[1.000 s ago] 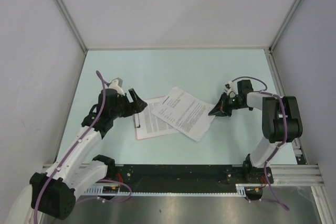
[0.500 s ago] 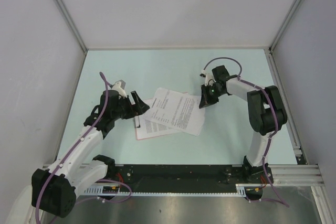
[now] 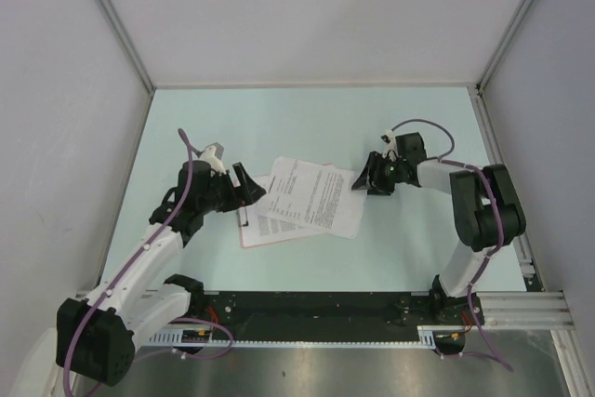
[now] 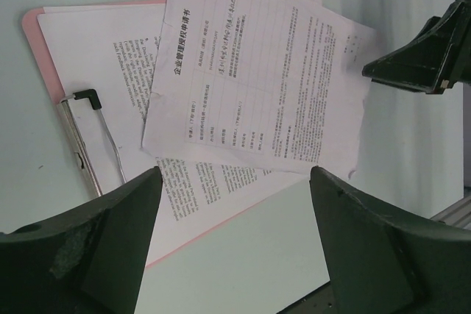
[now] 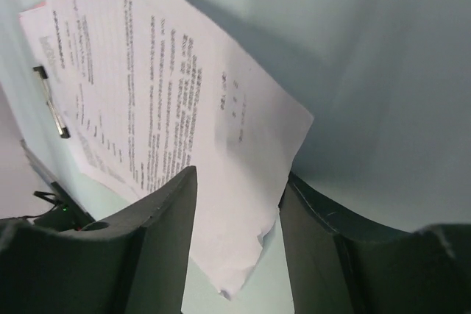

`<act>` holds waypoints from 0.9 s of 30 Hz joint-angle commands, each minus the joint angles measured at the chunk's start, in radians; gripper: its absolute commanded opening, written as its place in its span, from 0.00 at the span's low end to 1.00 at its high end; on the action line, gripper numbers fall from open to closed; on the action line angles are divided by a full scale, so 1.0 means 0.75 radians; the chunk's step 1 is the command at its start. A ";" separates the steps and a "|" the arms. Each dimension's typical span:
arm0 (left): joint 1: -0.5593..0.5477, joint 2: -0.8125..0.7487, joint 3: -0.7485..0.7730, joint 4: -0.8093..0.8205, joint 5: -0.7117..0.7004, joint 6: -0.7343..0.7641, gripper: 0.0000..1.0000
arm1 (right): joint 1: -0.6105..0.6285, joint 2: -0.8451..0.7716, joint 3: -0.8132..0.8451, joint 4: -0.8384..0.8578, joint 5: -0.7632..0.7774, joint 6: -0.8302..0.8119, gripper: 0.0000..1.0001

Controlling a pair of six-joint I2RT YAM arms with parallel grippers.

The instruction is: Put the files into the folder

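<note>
Judging by how things lie on the table (image 3: 279, 123), you are partway through: the folder (image 4: 31, 34), a flat pink board, already carries the files (image 3: 307, 197), but they are not squared up on it. One white sheet of dense black print sits nearly square on the folder. The top sheet (image 4: 257, 86) lies skewed across it, one corner hanging past the folder's right edge onto the table. What is left, I would say, is to turn that sheet into line and get both under the clip. Your right gripper (image 3: 370, 177) sits just off the folder's right side by the overhanging corner, its fingers (image 5: 158, 240) parted partway and clamped on nothing I can see. Your left gripper (image 3: 244, 183) hovers at the folder's left edge, fingers (image 4: 110, 233) spread wide and empty. The metal clip (image 4: 82, 141) lies along that left edge; whether it pins the lower sheet I cannot tell.
</note>
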 commanded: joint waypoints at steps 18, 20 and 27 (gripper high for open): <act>0.075 0.277 0.168 -0.150 -0.155 0.021 0.81 | 0.086 -0.403 -0.400 0.557 0.257 -0.029 0.00; 0.098 0.292 0.156 -0.124 -0.139 0.027 0.80 | 0.100 -0.401 -0.324 0.416 0.055 -0.225 0.00; 0.114 0.314 0.129 -0.156 -0.229 0.025 0.81 | 0.080 -0.274 -0.036 0.019 -0.383 -0.418 0.00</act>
